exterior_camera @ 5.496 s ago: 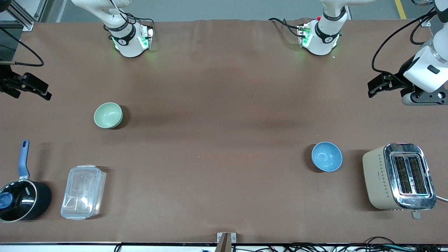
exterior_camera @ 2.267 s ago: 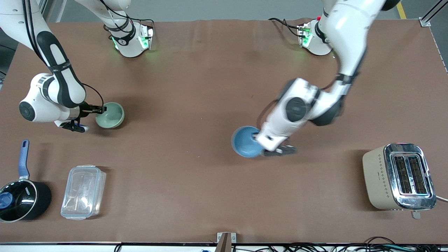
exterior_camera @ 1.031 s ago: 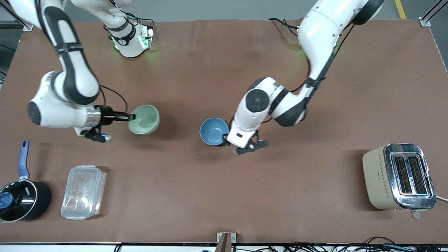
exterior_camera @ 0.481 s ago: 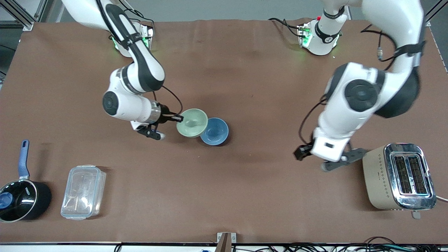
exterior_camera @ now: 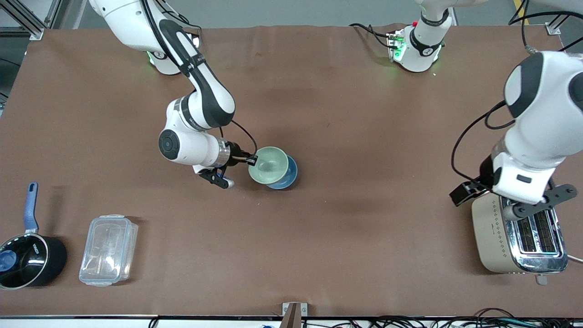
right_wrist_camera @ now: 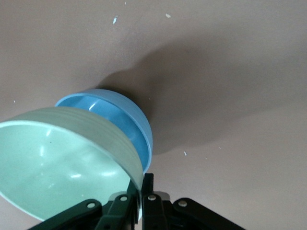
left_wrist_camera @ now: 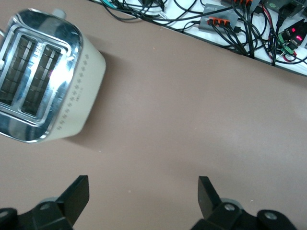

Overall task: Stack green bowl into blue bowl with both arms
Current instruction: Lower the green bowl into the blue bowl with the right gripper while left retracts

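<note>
The pale green bowl hangs tilted over the blue bowl, which rests on the table's middle and is mostly covered. My right gripper is shut on the green bowl's rim at the side toward the right arm's end. In the right wrist view the green bowl overlaps the blue bowl, and the gripper pinches the rim. My left gripper is open and empty above the toaster; in the left wrist view the gripper is over bare table.
A cream and chrome toaster stands at the left arm's end. A clear lidded plastic box and a black saucepan with a blue handle sit near the front camera at the right arm's end.
My right gripper has carried the green bowl sideways until it is over the blue bowl. My left arm let go of the blue bowl earlier and has pulled away toward the toaster.
</note>
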Available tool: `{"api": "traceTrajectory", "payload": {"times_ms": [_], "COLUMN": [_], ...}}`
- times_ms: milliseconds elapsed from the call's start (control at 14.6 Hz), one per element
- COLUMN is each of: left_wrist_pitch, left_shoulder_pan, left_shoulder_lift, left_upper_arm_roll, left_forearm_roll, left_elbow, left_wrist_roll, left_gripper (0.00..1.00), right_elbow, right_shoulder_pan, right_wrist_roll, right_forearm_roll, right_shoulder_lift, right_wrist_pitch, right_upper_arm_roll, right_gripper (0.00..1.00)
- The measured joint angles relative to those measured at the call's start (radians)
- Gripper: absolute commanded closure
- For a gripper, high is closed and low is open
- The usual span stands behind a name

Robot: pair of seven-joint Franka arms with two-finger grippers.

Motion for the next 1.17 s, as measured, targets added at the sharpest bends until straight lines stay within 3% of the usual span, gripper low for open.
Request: {"api": "traceTrajectory", "payload": {"times_ms": [481, 687, 962, 1168], "left_wrist_pitch": [-0.186, -0.227, -0.289, -0.341], "left_shoulder_pan": [0.017, 0.045, 0.029, 0.018], "left_shoulder_lift": [-0.127, -0.170, -0.247, -0.293], "left_upper_arm_roll": [0.000, 0.007, 0.108, 0.145], "left_forearm_roll": [0.000, -0.079, -0.132, -0.145], "left_elbow": [0.007, 0.006, -0.019, -0.039], "left_wrist_roll": [0.167, 0.263, 0.351, 0.360], "left_gripper": [0.00, 0.00, 0.00, 0.00], "right_elbow": [0.021, 0.022, 0.023, 0.028], "right_shoulder_pan": [0.047, 0.047, 0.047, 0.047], "right_wrist_roll": [0.043, 0.043, 0.043, 0.043], "right_forearm_roll": [0.000, 0.000, 0.000, 0.000], "right_shoulder_lift": [0.031, 0.043, 0.060, 0.066], "right_wrist_pitch": [-0.005, -0.003, 0.031, 0.034], "right_upper_arm_roll": [-0.002, -0.009, -0.011, -0.011], "right_gripper": [0.95, 0.95, 0.93, 0.93]}}
